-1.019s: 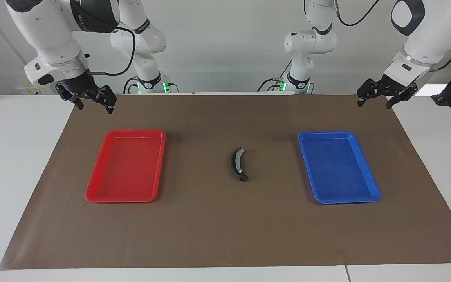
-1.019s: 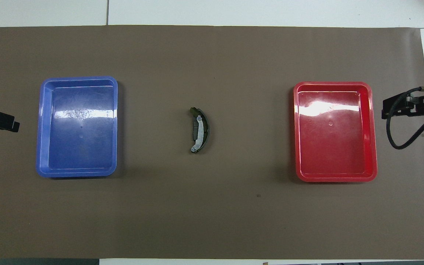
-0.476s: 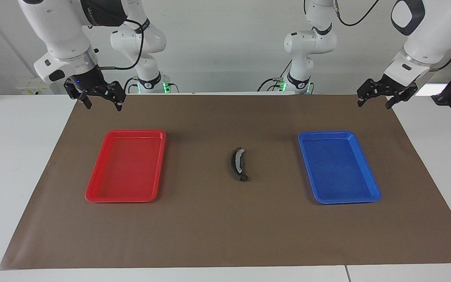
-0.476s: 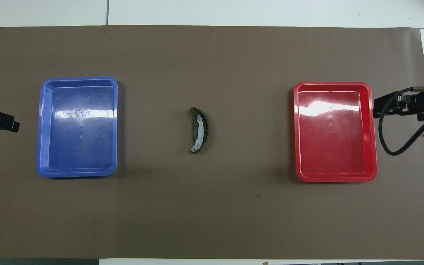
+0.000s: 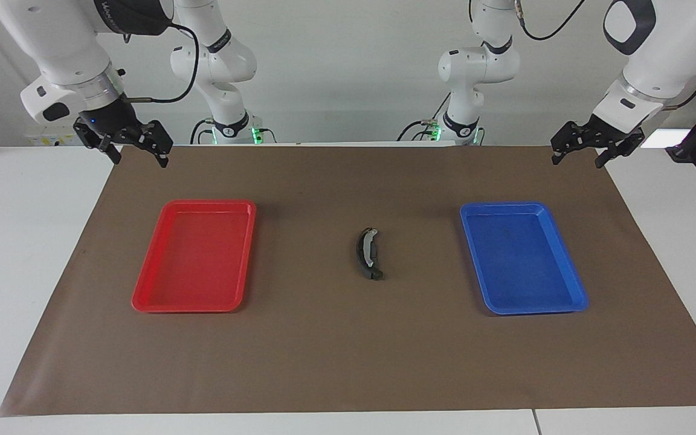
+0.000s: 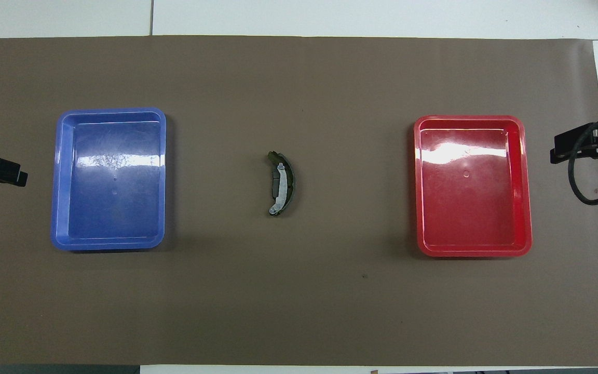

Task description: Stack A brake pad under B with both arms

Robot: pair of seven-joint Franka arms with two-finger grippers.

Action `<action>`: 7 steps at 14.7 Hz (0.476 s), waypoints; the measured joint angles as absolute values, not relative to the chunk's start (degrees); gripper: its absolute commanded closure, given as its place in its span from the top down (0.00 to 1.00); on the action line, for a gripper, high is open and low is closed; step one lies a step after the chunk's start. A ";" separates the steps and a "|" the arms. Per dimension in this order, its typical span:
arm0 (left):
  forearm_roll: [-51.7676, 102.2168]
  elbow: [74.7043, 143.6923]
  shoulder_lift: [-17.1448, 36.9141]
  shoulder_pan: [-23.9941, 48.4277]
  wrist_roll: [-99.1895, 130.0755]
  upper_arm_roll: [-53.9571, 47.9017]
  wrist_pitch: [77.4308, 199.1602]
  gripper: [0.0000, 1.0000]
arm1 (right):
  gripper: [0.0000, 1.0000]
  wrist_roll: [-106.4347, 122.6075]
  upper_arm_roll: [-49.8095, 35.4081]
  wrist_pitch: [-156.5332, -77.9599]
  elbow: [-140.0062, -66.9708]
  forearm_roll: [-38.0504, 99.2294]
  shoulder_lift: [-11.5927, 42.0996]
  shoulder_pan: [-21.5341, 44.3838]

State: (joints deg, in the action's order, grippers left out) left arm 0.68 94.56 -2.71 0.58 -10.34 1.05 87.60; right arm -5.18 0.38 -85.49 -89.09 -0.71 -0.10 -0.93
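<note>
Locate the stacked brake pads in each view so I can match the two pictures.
Facing view: the brake pads lie mid-mat, between the red tray and the blue tray.
Overhead view: the brake pads lie mid-mat, between the same trays, with their sides swapped.
Shared landmark: the red tray, toward the right arm's end of the table.

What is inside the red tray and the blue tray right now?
Nothing: the red tray and the blue tray both show bare floors. The only brake pads lie stacked on the mat between them. Nothing covers either tray.
</note>
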 measured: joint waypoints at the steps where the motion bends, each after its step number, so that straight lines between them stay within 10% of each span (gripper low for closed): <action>1: 0.68 94.56 -2.71 0.58 -10.34 1.05 87.60 1.00 | 1.00 -5.18 0.30 -85.52 -89.12 -0.71 -0.02 -0.89; 7: 0.68 94.56 -2.71 0.57 -10.34 1.05 87.60 1.00 | 1.00 -3.68 0.04 -86.14 -89.14 -0.71 -0.02 -0.82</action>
